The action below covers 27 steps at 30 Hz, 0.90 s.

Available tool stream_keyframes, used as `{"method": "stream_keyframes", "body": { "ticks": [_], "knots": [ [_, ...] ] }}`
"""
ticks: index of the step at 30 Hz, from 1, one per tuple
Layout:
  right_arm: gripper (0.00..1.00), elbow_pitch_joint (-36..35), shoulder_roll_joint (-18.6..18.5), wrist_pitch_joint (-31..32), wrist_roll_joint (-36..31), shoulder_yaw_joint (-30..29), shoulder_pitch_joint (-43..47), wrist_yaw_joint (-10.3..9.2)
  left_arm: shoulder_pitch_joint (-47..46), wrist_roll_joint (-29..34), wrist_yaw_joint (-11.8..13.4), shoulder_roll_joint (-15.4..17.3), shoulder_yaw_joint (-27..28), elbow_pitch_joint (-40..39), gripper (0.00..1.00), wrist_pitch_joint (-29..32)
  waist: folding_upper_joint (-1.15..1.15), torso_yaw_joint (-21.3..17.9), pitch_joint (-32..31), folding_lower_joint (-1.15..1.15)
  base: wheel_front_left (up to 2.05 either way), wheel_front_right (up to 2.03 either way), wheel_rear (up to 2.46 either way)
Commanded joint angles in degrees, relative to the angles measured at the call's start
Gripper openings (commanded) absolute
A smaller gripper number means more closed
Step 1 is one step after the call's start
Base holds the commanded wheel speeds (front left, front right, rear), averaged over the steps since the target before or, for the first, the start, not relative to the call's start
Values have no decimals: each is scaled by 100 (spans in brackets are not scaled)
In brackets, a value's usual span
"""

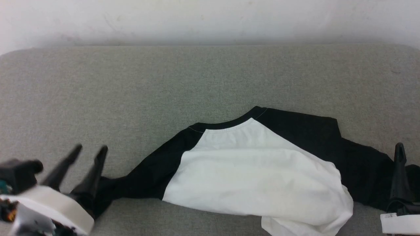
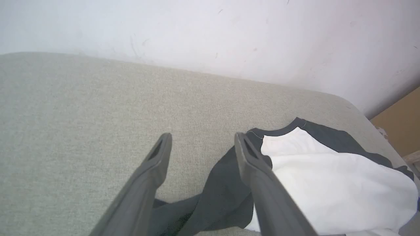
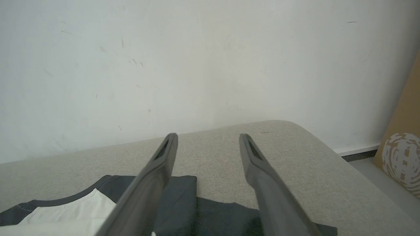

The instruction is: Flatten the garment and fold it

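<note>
Count, big to small: 1 pale wall (image 1: 210,19), 1 grey fabric-covered surface (image 1: 131,82), 1 garment (image 1: 256,170), 1 brown board (image 3: 403,137) w/ a white pattern by the wall, 2 grippers. Left gripper (image 1: 91,147): fingers spread wide, nothing btwn them; the garment's left sleeve end lies under them, right by the inner finger, contact can't be told. Right gripper (image 3: 208,136): fingers also wide apart, holding nothing, poised over the black right sleeve. Garment lies on the near half of the surface, toward the robot's right, neck facing the wall: white body, black raglan sleeves, black neckband. Left sleeve narrows to a twisted tail pointing at the left gripper; white body creased across, hem bunched and folded at the near right corner
</note>
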Motion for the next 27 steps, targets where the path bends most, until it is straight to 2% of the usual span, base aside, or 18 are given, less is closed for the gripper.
{"method": "stream_keyframes", "body": {
  "ticks": [1, 4, 8, 14, 20, 27],
  "knots": [
    [100, 21, 1, -31, 38, 12, 23, -4, -177, 80, -36, 83, 51, -53, 100, -29, 1, -11, 46, 1, 0, 0, 0],
    [100, 56, 1, -71, 71, 61, -26, -4, -627, 272, -130, 261, -86, -68, 100, 79, 1, -49, 180, 1, 0, 0, 0],
    [100, 95, 1, -118, 82, 145, -154, -4, -1440, 497, -410, 452, -619, 435, 100, 514, 1, -153, 373, 1, 0, 0, 0],
    [100, 173, 1, -180, 100, 177, -320, -4, -2600, 538, -706, 411, -1429, 1262, 100, 1351, 1, -389, 599, 1, 0, 0, 0],
    [100, 313, 1, -259, 186, 185, -371, -4, -2972, 305, -754, 366, -1842, 1753, 100, 2223, 1, -621, 744, 1, 0, 0, 0],
    [100, 366, 1, -323, 223, 236, -494, -4, -3099, 68, -836, 520, -2024, 2004, 100, 2682, 1, -803, 916, 1, 0, 0, 0]
  ]
}}
